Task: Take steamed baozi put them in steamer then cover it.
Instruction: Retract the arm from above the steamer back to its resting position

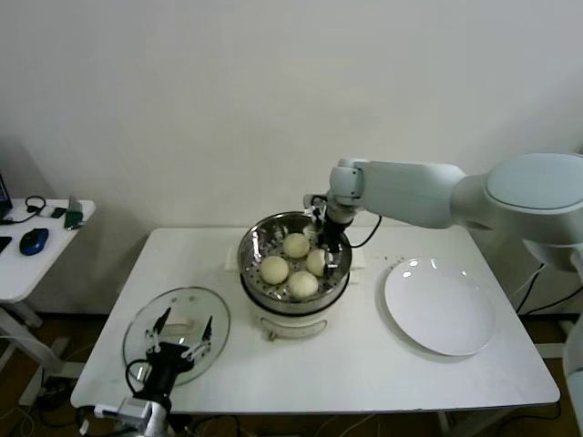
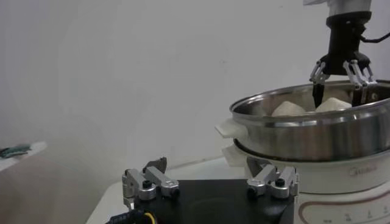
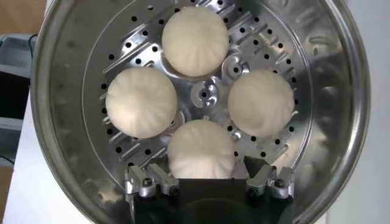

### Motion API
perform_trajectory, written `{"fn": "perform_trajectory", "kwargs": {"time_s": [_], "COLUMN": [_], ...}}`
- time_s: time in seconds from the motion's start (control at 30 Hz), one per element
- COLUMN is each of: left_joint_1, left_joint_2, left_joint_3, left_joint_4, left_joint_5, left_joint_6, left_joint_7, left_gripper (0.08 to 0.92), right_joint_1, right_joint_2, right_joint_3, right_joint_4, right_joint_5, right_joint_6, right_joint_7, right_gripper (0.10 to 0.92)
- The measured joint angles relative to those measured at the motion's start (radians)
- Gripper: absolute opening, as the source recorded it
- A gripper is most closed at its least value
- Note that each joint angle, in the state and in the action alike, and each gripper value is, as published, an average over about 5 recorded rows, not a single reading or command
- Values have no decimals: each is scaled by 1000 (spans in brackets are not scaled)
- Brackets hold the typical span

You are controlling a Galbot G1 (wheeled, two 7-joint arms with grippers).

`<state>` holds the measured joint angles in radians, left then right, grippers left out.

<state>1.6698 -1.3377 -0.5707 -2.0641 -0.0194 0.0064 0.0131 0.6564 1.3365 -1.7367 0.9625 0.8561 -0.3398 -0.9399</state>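
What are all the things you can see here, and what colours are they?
baozi: four, cream-white, on the perforated tray inside the steamer.
steamer: one, shiny steel pot on a white base, middle of the table.
glass lid: one, clear, flat on the table on the robot's left, near the front edge.
plate: one, white, nothing on it, on the table on the robot's right.
table: one, white.
side table: one, white, far left, holding a blue mouse and small gadgets.
right claw: one, black, open, over the steamer, above the baozi.
left claw: one, black, open, over the glass lid.
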Motion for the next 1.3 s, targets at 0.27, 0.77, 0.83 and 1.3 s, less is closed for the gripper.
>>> {"fn": "perform_trajectory", "kwargs": {"time_s": [0.27,0.77,0.83,1.3], "left_joint_1": [2,-9,-10,22], "left_joint_2": [6,8,5,-29], "left_joint_3": [-10,-32,-33,-15], "left_joint_4": [1,9,10,-35], "left_joint_5": [-3,26,43,247], "left_joint_6": [-3,1,5,36], "left_joint_7": [-1,-13,-18,-50], "left_gripper": [823,823,823,823], "right_joint_1": [47,44,-8,-606], "right_joint_2": [-53,-368,-425,-727], "right_joint_3": [24,229,296,968], "right_joint_4": [36,195,222,430], "right_joint_5": [1,-1,1,5], "right_joint_6": [15,139,175,402], "right_joint_7": [-32,126,201,675], "right_gripper": [823,823,823,823]}}
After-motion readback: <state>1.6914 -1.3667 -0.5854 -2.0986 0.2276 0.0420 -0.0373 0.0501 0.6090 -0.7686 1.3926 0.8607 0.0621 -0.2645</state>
